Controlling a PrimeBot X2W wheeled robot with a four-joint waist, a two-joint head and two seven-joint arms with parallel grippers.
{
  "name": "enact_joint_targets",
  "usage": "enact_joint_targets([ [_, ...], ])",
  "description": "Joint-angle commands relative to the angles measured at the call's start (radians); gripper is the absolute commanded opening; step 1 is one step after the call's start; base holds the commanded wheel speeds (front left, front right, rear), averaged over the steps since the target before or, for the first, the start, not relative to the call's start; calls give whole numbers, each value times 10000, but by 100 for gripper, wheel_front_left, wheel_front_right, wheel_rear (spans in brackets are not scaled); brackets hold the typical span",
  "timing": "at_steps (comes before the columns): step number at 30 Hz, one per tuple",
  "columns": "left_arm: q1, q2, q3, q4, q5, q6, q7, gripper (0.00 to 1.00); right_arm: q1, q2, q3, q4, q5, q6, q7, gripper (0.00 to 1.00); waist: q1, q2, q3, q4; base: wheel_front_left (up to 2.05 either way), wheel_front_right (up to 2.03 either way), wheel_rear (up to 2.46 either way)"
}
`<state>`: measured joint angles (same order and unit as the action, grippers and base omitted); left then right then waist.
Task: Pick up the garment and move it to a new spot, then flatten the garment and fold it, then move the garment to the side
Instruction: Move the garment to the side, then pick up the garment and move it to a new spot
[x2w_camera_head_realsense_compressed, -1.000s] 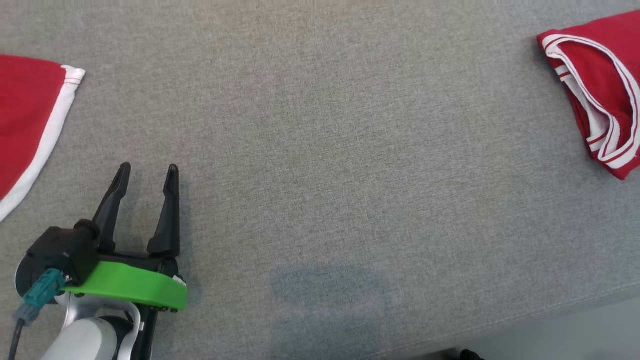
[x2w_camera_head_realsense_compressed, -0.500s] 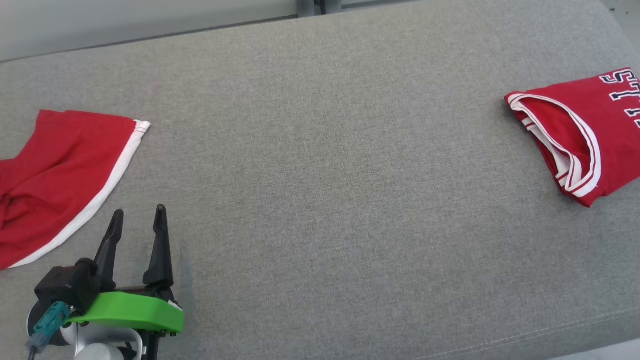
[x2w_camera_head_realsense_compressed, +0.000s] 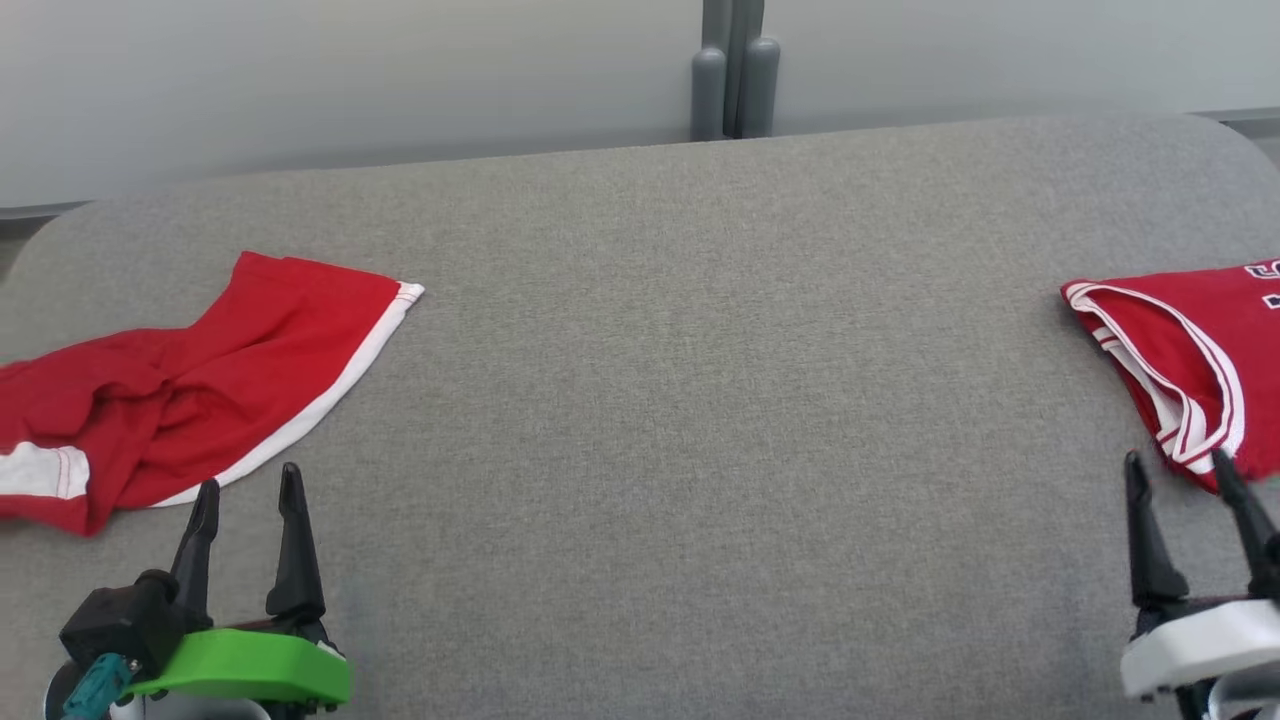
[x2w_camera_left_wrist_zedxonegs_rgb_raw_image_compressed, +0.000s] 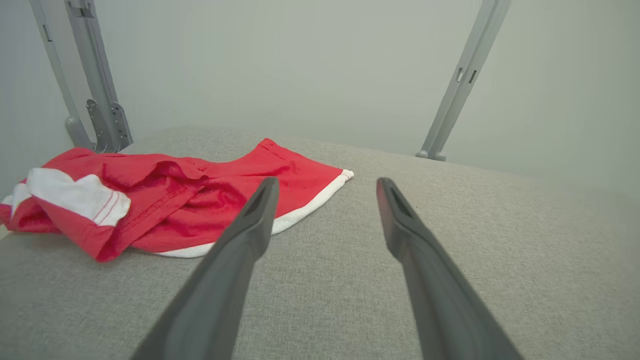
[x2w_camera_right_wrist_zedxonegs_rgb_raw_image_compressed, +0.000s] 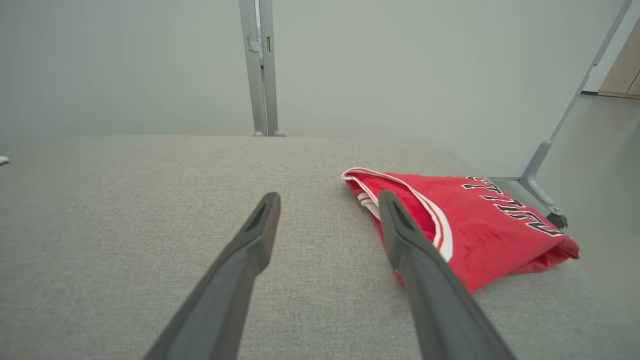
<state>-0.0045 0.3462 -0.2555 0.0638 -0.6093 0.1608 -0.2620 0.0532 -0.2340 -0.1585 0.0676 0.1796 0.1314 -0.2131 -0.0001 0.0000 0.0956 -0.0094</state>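
A crumpled red garment (x2w_camera_head_realsense_compressed: 200, 390) with white trim, shaped like shorts, lies at the left of the grey padded surface (x2w_camera_head_realsense_compressed: 700, 400). My left gripper (x2w_camera_head_realsense_compressed: 250, 478) stands open just in front of it, apart from the cloth. In the left wrist view the garment (x2w_camera_left_wrist_zedxonegs_rgb_raw_image_compressed: 200, 200) lies ahead and to the left of the open left gripper (x2w_camera_left_wrist_zedxonegs_rgb_raw_image_compressed: 327, 182). A folded red jersey (x2w_camera_head_realsense_compressed: 1200, 330) with white-edged armholes and dark lettering rests at the right edge. My right gripper (x2w_camera_head_realsense_compressed: 1175, 458) is open just before it; in the right wrist view the jersey (x2w_camera_right_wrist_zedxonegs_rgb_raw_image_compressed: 475, 225) lies behind the right finger of the gripper (x2w_camera_right_wrist_zedxonegs_rgb_raw_image_compressed: 329, 196).
The grey padded surface has rounded far corners and ends at a pale wall (x2w_camera_head_realsense_compressed: 300, 80). Two grey posts (x2w_camera_head_realsense_compressed: 730, 90) stand behind its middle. A slanted grey frame leg (x2w_camera_right_wrist_zedxonegs_rgb_raw_image_compressed: 545, 165) with a caster is past the jersey on the right.
The head camera has tilted up, so the far edge, wall and posts now show. The right gripper has come into view at the lower right. Both grippers stay open.
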Motion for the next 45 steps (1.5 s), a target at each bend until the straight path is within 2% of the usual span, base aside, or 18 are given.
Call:
enact_joint_targets([
  [1, 184, -120, 104, 37, 102, -73, -25, 100, 184, 104, 80, 132, -23, -14, -124, 100, 1, 0, -361, 373, 0, 0, 0],
  [6, 473, -547, 653, 440, 503, -577, -27, 100, 533, 591, 422, 837, -294, -15, -489, 100, 1, 0, -546, 612, 0, 0, 0],
  [10, 526, -803, 1002, 871, 818, -1074, -28, 100, 642, 837, 479, 818, -544, -14, -521, 100, 1, 0, -574, 876, 0, 0, 0],
  [22, 717, -1412, 1565, 2074, 1357, -2397, -28, 100, 856, 981, 452, 599, -1010, -14, -530, 100, 1, 0, -897, 1216, 0, 0, 0],
  [30, 806, -1609, 1791, 2358, 1557, -2737, -28, 100, 818, 981, 460, 634, -1034, -14, -531, 100, 1, 0, -873, 1183, 0, 0, 0],
  [45, 589, -1851, 1953, 2260, 1845, -2922, -29, 100, 726, 875, 443, 554, -1087, -14, -532, 100, 1, 0, -745, 1288, 0, 0, 0],
])
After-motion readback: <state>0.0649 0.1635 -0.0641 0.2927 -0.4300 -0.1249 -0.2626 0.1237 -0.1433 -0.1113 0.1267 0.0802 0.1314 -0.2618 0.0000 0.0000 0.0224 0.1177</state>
